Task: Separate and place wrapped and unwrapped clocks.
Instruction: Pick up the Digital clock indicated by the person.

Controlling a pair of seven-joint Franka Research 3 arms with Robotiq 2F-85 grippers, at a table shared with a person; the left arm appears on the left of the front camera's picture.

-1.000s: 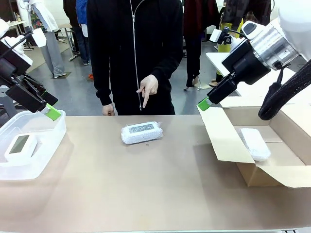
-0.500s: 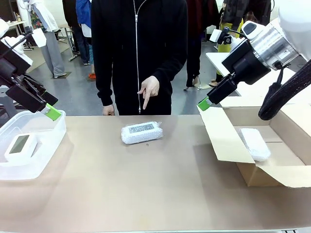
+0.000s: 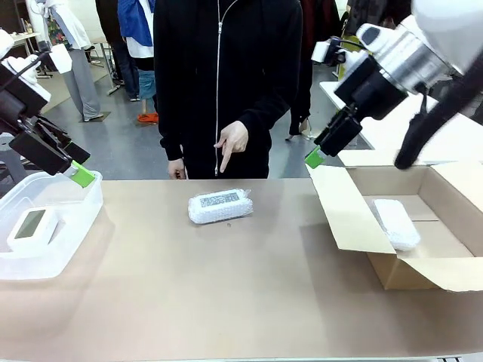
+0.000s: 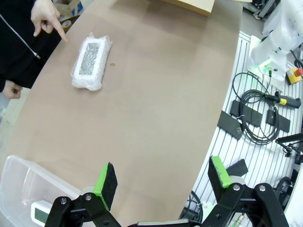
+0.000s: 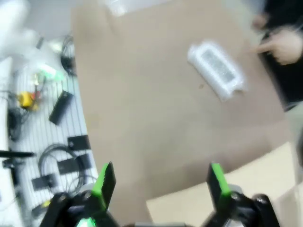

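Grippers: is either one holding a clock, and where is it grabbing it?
Nothing is held. The left gripper and right gripper are both open and empty; the wrapped clock lies loose on the table.

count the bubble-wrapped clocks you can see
2. One wrapped clock lies on the table below the person's pointing hand; the other wrapped clock lies inside the cardboard box at the right. Its walls may hide more.
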